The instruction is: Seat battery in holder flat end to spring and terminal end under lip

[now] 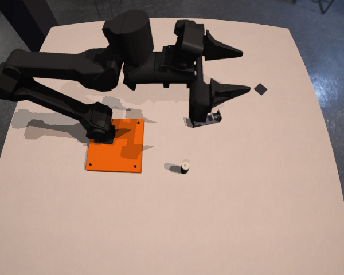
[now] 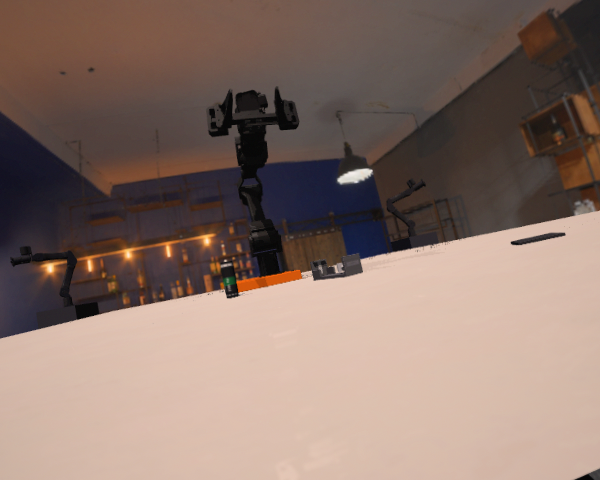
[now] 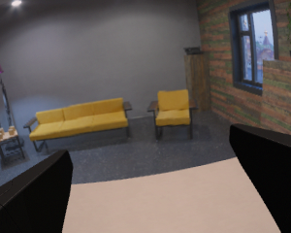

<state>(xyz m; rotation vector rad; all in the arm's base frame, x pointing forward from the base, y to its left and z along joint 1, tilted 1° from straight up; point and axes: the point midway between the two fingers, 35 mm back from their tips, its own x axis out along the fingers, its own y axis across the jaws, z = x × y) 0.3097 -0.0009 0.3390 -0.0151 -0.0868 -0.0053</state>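
Observation:
The battery (image 1: 184,167) (image 2: 229,279), dark with a green band and a white top, stands upright on the table (image 1: 195,224) (image 2: 341,372), in front of the arm. The grey holder (image 1: 211,118) (image 2: 333,268) sits further back and to the right; in the top view it is partly hidden behind one finger. My gripper (image 1: 245,71) (image 2: 252,100) (image 3: 151,147) is open wide and empty. It is held high above the table, well away from both the battery and the holder. In the wrist view, only the two fingers, the table's far edge and the room show.
The arm's orange base plate (image 1: 116,156) (image 2: 269,280) lies left of the battery. A small flat dark square (image 1: 260,89) (image 2: 538,238) lies on the table beyond the holder.

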